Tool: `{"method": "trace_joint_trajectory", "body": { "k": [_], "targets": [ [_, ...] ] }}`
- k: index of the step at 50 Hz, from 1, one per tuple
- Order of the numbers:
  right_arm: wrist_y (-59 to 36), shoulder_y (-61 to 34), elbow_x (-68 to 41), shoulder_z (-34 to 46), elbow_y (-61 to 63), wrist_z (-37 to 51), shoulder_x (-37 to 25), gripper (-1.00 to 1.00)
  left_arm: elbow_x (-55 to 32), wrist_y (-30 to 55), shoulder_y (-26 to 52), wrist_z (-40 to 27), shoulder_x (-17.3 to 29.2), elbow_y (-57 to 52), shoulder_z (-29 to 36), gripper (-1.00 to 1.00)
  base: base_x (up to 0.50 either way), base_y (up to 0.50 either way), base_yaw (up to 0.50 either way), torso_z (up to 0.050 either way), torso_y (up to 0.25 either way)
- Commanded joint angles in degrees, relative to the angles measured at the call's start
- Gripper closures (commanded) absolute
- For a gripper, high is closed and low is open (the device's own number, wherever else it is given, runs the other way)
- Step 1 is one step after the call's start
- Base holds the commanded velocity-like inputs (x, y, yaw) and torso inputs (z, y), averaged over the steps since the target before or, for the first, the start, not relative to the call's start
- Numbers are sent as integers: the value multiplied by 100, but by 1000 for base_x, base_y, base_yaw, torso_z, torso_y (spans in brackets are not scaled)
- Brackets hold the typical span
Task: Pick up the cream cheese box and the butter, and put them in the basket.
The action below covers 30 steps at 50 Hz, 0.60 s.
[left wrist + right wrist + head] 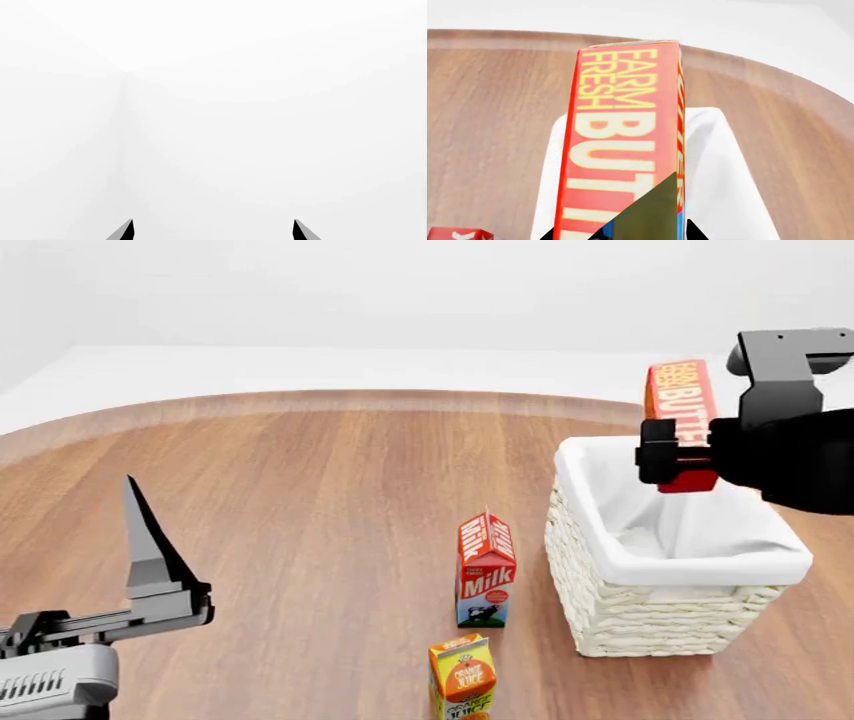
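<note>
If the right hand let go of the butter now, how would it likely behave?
The butter is a flat-sided box, so it should not roll. It is held upright, above the basket, so it would probably drop in and tip onto a broad face. Its faces look straight in the right hand, suggesting stiffness.
</note>
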<state>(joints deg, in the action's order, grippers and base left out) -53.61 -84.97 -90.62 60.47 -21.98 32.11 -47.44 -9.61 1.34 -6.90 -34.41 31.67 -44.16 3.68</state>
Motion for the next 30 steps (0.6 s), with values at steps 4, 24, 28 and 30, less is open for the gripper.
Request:
{"method": "trace_joint_trajectory", "body": {
  "k": [4, 24, 28, 30],
  "targets": [
    [147, 108, 424, -51, -195, -259, 106, 100, 11, 1, 0, -2, 5, 3, 26, -100, 0, 0, 0, 0, 0],
    [369, 526, 380, -74, -147, -268, -68, 100, 2, -5, 19, 2, 6, 29, 62, -100, 0, 0, 0, 1, 2],
    [364, 549, 391, -60, -118, -277, -82, 100, 11, 6, 22, 0, 7, 16, 75, -100, 0, 0, 0, 0, 3],
    [359, 548, 408, -48, -101, -289, -80, 100, 12, 4, 20, 0, 9, 15, 78, -100, 0, 0, 0, 0, 0]
  ]
}}
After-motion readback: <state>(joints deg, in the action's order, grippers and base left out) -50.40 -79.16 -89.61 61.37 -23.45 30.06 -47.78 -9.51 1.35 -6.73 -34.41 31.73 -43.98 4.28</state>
